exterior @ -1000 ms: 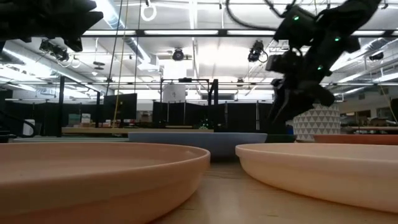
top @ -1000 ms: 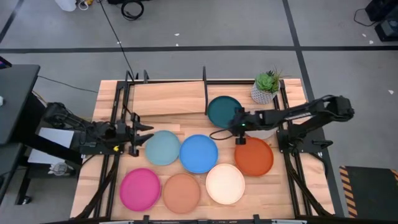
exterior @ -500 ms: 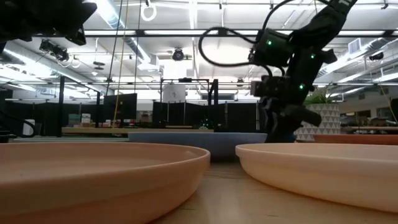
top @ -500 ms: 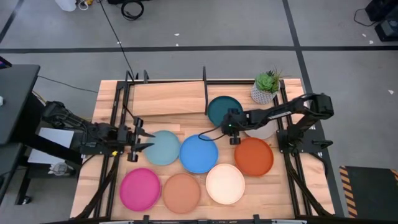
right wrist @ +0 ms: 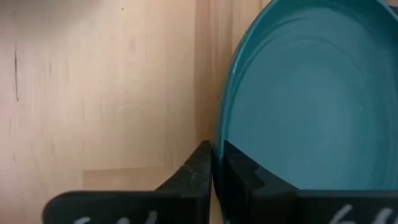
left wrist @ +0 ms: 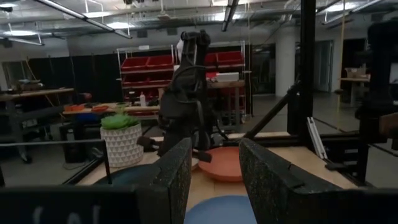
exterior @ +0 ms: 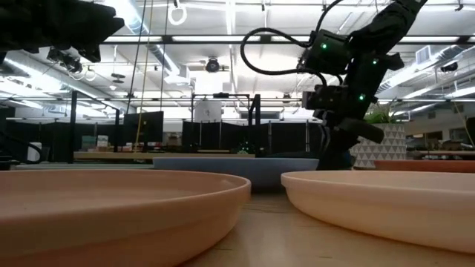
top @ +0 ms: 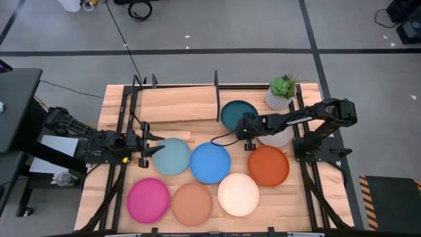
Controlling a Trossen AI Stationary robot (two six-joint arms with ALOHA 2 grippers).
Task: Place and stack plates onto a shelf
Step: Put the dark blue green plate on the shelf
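Several plates lie flat on the wooden table. They are dark teal (top: pixel 235 114), pale blue-green (top: pixel 172 157), bright blue (top: pixel 210 162), orange-red (top: pixel 268 165), cream (top: pixel 238 195), tan (top: pixel 192 205) and magenta (top: pixel 148 200). A grey one (top: pixel 275 139) is partly under my right arm. The shelf (top: pixel 177 104) is the plank at the far side, framed by black rods. My right gripper (top: pixel 246 130) is shut on the teal plate (right wrist: pixel 298 106). My left gripper (top: pixel 148 143) hovers open beside the pale blue-green plate's left edge, holding nothing (left wrist: pixel 214 180). My right gripper pinches the dark teal plate's rim (right wrist: pixel 219 134) on its near right side. One finger is inside the plate and one outside. The fingers point down from above. The plate lies flat, and I see no gap beneath it.
A white pot with a green plant (top: pixel 281 92) stands at the far right corner, close to the teal plate. Black upright rods (top: pixel 216 82) and frame rails (top: pixel 125 118) border the shelf and the table's sides.
My right gripper has barely moved across; it was already over the teal plate's near right rim. It came lower and shut on that rim. The plates have not moved.
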